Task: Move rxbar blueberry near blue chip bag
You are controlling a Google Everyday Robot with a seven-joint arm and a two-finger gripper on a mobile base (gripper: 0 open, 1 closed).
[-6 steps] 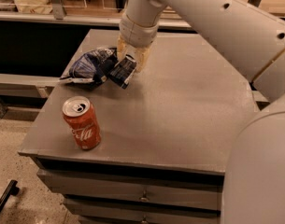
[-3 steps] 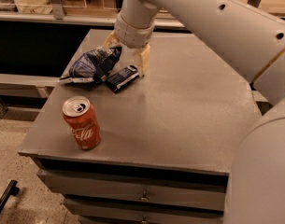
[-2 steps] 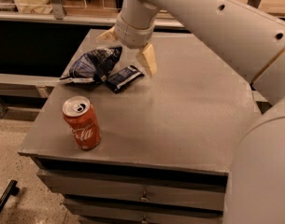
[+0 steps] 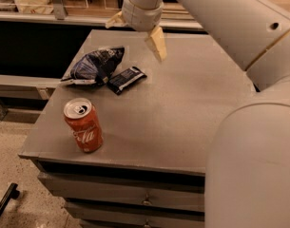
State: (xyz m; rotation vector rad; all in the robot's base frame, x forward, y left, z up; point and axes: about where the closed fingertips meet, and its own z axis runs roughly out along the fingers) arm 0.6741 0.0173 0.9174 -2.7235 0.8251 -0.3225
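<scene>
Rxbar blueberry [image 4: 127, 79], small flat navy wrapper, lies on the grey counter [image 4: 182, 108] at 4 o'clock of the wrinkly shiny blue chip bag [image 4: 94, 64], apparently touching it. Tool [image 4: 135, 39] hangs above, at the bar's 12 o'clock, fingers spread and empty. Judgement: placement looks done. Best retreat is straight up, clear of bag and red soda can [image 4: 83, 125].

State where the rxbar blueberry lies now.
In the camera view the rxbar blueberry lies flat on the table beside the blue chip bag, beyond the red can; the open hand hangs above.
</scene>
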